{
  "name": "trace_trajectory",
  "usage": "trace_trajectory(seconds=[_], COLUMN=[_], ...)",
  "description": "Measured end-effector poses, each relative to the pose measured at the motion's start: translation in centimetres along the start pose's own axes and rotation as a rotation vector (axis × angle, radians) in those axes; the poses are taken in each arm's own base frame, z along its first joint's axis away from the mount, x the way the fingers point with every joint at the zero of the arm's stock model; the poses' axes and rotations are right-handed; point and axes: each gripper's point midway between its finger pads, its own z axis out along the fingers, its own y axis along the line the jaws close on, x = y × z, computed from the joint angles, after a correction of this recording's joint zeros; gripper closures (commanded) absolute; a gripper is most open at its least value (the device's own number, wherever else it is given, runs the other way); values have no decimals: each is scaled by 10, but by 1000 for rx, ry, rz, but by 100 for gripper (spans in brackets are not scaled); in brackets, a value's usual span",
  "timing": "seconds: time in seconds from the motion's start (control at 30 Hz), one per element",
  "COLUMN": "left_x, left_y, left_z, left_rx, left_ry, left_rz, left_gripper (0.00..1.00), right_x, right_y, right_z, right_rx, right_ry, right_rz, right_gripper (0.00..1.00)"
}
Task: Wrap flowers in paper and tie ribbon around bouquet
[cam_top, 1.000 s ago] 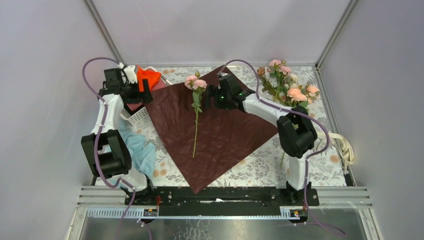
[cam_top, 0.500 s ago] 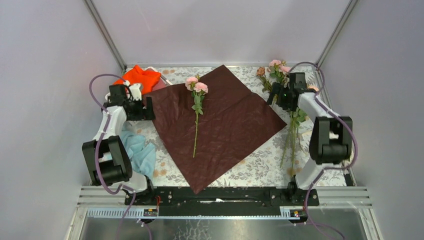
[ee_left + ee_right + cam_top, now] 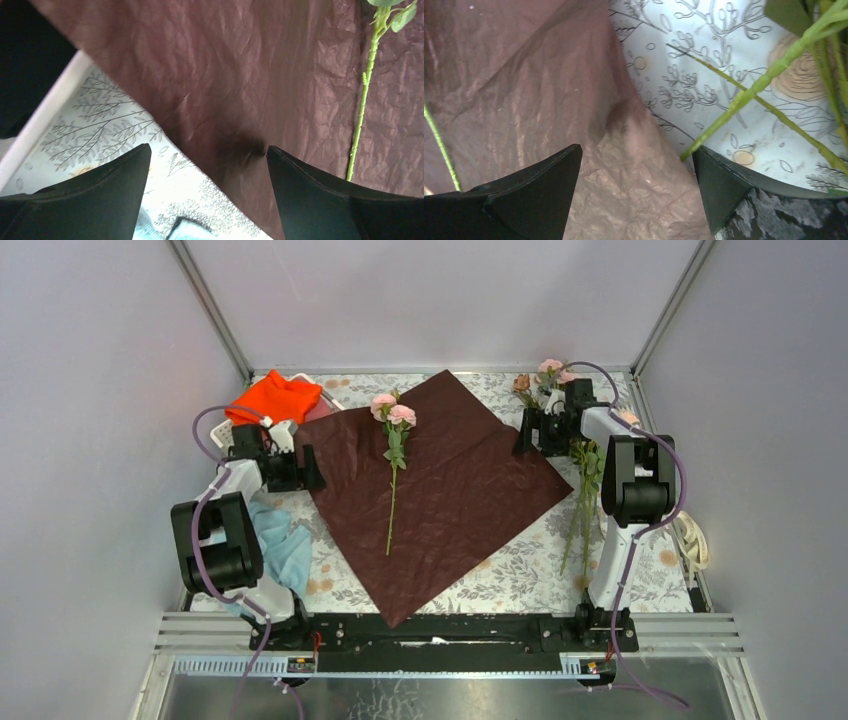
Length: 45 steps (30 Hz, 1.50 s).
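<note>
On the surface [image 3: 520, 575], the paper [image 3: 450, 490] lies flat, one rose [image 3: 401, 416] on it, other flowers [image 3: 585, 462] at right; both arms' jaws apart, empty; wrapping, tying remain.

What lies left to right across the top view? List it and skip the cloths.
left gripper → single rose lying on the paper → right gripper → loose flowers → ribbon

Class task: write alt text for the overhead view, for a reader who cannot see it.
A dark red paper lies spread like a diamond on a floral table, one pink rose lying along its middle. The left gripper and right gripper, both open, sit at the paper's left and right edges; more flowers lie at the right.
</note>
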Motion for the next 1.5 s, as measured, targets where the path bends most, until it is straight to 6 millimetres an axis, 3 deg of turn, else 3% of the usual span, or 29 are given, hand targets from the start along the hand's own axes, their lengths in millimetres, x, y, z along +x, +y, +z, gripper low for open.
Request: trace_trajectory(seconds=[0.1, 0.23, 0.3, 0.33, 0.43, 0.57, 0.6, 0.63, 0.7, 0.73, 0.77, 0.87, 1.0, 1.2, 1.37, 1.5], left_x=[3, 3, 2, 2, 3, 14, 20, 25, 35, 40, 42, 40, 36, 40, 43, 44], left_y=[-4, -16, -24, -28, -39, -54, -62, -69, -83, -90, -95, -90, -77, -79, -80, -81], left_z=[9, 21, 25, 27, 31, 33, 33, 34, 34, 34, 35, 35, 33, 26, 26, 26], left_rx=[24, 64, 82, 90, 113, 140, 152, 165, 190, 205, 215, 189, 152, 158, 167, 177], left_ry=[0, 3, 4, 5, 8, 28, 39, 49, 69, 78, 84, 81, 68, 55, 63, 63], left_rz=[-5, 2, 13, 26, 49, 79, 93, 108, 136, 148, 155, 153, 134, 140, 136, 135], left_gripper=[28, 77, 96, 99, 100, 100, 100, 100, 100, 100, 100, 100, 100, 100, 100, 100], right_x=[2, 12, 17, 18, 21, 16, 12, 9, 4, 1, -2, -19, -52, -86, -86, -82], right_y=[10, 15, 16, 16, 12, -4, -10, -14, -22, -26, -30, -34, -39, -44, -40, -35], right_z=[-1, -3, -4, -5, -10, -24, -28, -32, -38, -41, -44, -55, -59, -43, -18, -2], right_rx=[-65, -95, -98, -97, -66, 28, 57, 81, 133, 158, 180, 235, 288, 292, 272, 291], right_ry=[15, 53, 72, 78, 88, 85, 76, 69, 58, 53, 46, 7, -117, -235, -239, -233], right_rz=[-18, -19, -14, -11, -1, 18, 22, 29, 44, 51, 60, 76, 132, 248, 310, 318], right_gripper=[37, 62, 70, 74, 87, 85, 80, 69, 36, 25, 23, 27, 47, 48, 48, 56])
